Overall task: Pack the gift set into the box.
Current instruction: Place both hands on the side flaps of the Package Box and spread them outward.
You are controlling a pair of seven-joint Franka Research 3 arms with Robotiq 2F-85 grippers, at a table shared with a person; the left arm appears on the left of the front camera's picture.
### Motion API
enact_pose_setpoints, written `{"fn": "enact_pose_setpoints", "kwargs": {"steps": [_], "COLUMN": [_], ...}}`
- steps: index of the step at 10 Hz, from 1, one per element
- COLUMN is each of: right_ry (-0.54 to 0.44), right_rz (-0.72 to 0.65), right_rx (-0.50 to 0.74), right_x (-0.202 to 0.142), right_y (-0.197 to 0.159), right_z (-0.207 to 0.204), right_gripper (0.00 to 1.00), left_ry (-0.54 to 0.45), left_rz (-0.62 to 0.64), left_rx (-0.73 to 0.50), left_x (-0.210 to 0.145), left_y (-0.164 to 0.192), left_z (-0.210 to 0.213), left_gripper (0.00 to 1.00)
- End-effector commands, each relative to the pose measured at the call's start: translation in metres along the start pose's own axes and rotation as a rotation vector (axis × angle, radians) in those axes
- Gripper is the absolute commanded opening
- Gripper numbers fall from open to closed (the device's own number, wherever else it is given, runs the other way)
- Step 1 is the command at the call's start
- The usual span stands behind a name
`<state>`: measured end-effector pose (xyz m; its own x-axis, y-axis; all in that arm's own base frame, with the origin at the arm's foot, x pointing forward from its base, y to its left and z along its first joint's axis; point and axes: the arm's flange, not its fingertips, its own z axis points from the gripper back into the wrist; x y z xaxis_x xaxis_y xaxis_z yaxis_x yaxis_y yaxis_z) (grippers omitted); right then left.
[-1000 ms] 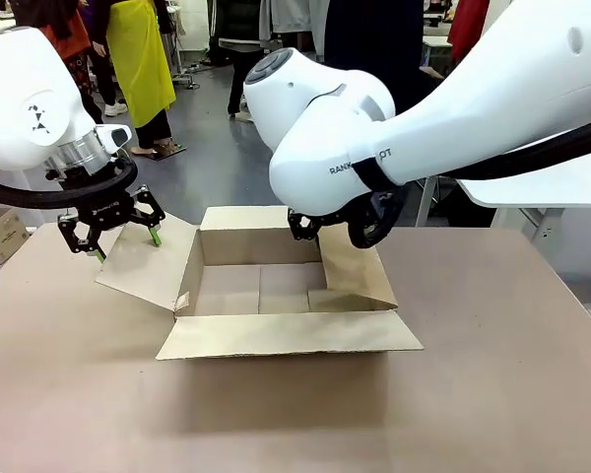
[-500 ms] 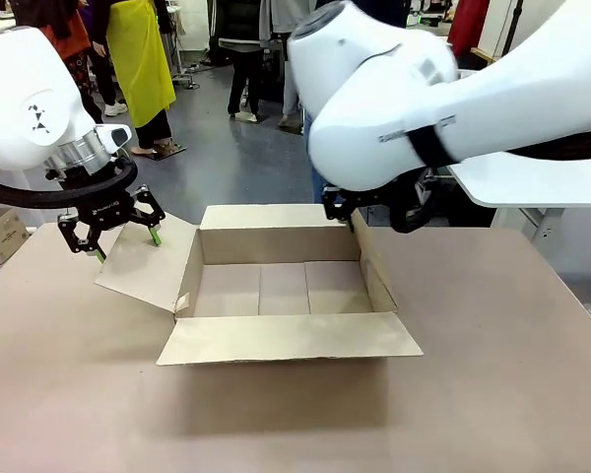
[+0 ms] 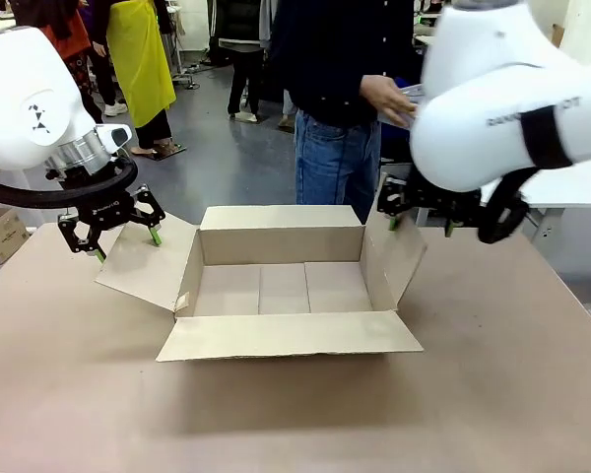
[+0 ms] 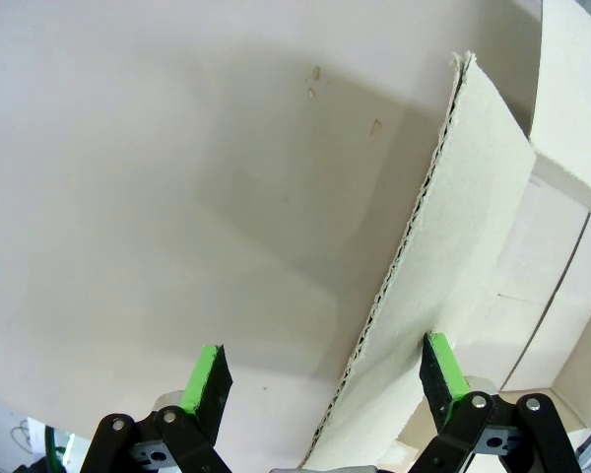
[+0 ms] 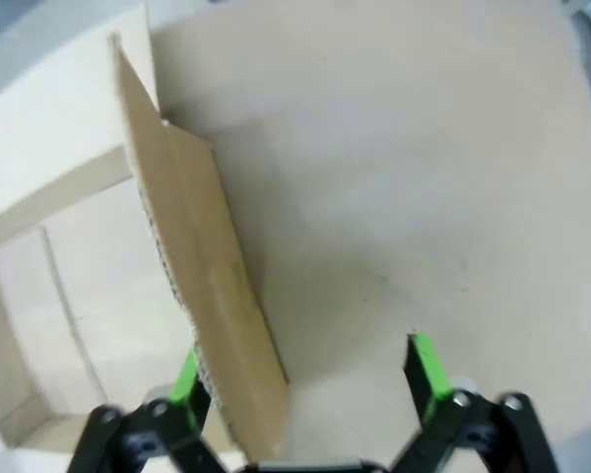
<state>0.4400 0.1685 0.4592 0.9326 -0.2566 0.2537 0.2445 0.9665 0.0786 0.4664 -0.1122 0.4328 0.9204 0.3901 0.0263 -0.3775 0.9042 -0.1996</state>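
Two flaps straddled, nothing packed yet. At left, left gripper (image 3: 127,245) spread wide astride left flap (image 3: 143,266), not pinching. Mid-table, box (image 3: 281,241) open, floor bare. At right, right gripper (image 3: 420,222) spread likewise astride right flap (image 3: 394,261). Left to do: gift set in, probably flaps shut.

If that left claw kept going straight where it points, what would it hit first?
Probably the left flap of the box: its edge lies between the fingers of the open left gripper, close to one. Past it, the table.
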Motion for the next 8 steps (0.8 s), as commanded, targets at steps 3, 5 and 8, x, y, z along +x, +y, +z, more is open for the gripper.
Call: {"fn": "enact_pose_setpoints", "kwargs": {"steps": [3,5,8], "right_ry": [0.009,0.009,0.009], "right_rz": [-0.014,-0.014,-0.014], "right_rx": [0.064,0.064,0.064], "right_x": [0.001,0.001,0.001], "right_y": [-0.027,-0.027,-0.027], "right_z": [-0.011,-0.011,-0.011], "right_gripper": [1.00,1.00,1.00], "left_ry": [-0.005,-0.005,-0.005], "left_rz": [0.008,0.008,0.008], "left_rx": [0.016,0.016,0.016], "left_x": [-0.001,-0.001,-0.001], "left_y": [0.001,0.001,0.001], "left_z": [0.002,0.002,0.002], "left_gripper": [1.00,1.00,1.00]}}
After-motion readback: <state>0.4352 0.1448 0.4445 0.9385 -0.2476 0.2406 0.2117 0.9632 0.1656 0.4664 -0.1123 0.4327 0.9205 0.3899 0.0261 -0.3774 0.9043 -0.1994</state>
